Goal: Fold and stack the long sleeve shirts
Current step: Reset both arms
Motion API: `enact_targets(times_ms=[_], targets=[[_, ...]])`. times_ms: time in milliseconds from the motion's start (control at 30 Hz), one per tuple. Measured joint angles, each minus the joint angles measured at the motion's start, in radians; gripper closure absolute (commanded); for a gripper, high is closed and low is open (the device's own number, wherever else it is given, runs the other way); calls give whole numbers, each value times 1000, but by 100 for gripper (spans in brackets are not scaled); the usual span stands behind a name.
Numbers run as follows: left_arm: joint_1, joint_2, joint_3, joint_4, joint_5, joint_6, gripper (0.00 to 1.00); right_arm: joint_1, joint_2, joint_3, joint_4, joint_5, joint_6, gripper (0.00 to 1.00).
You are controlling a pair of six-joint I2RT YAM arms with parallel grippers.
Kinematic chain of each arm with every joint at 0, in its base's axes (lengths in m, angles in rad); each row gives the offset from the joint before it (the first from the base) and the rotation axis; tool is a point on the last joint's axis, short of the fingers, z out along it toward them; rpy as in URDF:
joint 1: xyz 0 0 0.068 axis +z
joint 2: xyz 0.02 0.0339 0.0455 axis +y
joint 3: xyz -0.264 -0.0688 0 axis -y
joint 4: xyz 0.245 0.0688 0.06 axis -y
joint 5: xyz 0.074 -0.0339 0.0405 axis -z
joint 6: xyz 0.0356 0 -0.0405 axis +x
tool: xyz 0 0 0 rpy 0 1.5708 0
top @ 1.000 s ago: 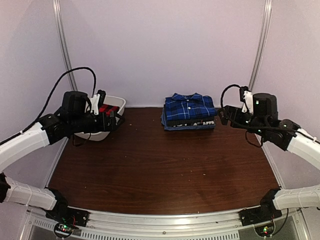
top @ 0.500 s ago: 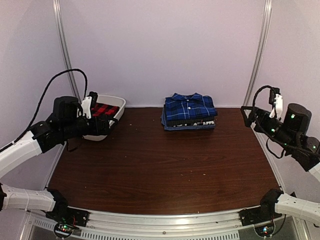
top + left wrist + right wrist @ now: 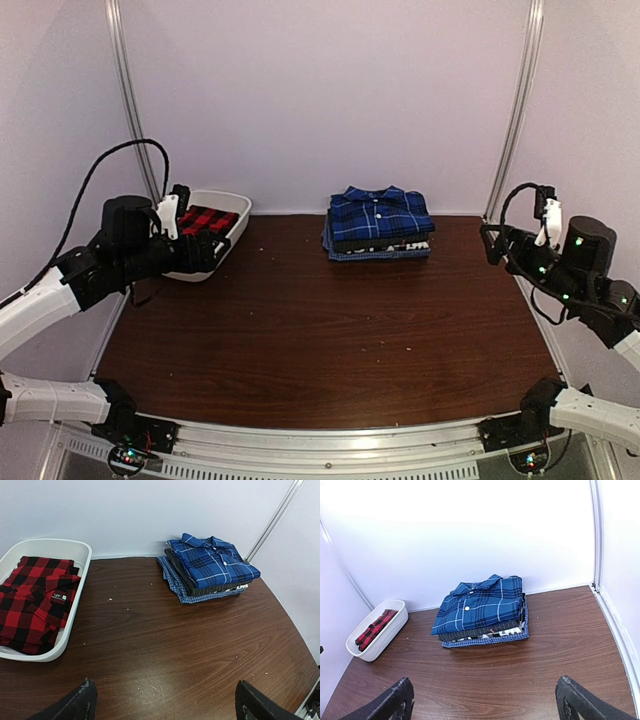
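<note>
A stack of folded long sleeve shirts [image 3: 380, 225] lies at the back middle of the table. On top is a blue-and-black plaid shirt [image 3: 380, 212] [image 3: 212, 560] [image 3: 480, 602], with a dark striped shirt [image 3: 485, 626] under it and a small-check blue one [image 3: 490, 639] at the bottom. A red-and-black plaid shirt [image 3: 205, 220] [image 3: 32, 600] [image 3: 375, 625] lies in the white tub [image 3: 237, 207] [image 3: 75, 610] at the back left. My left gripper [image 3: 212, 250] [image 3: 167, 700] hangs open by the tub's front and holds nothing. My right gripper [image 3: 490, 240] [image 3: 485, 697] is open and empty, well right of the stack.
The brown wooden table [image 3: 320, 330] carries small crumbs and a scuffed patch near the left gripper. White walls with metal corner rails [image 3: 515, 100] close the back and sides. The arm bases sit at the near edge.
Both arms have drawn back. The right gripper moved from beside the stack out to the right edge. The left gripper retreated leftward from over the tub's front.
</note>
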Motion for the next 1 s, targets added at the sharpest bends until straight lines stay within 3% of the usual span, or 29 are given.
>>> enact_targets(times_ms=[1000], targets=[[0,-32,-86,81,-55,24,2,0,61,-85,93,57,-2,0]])
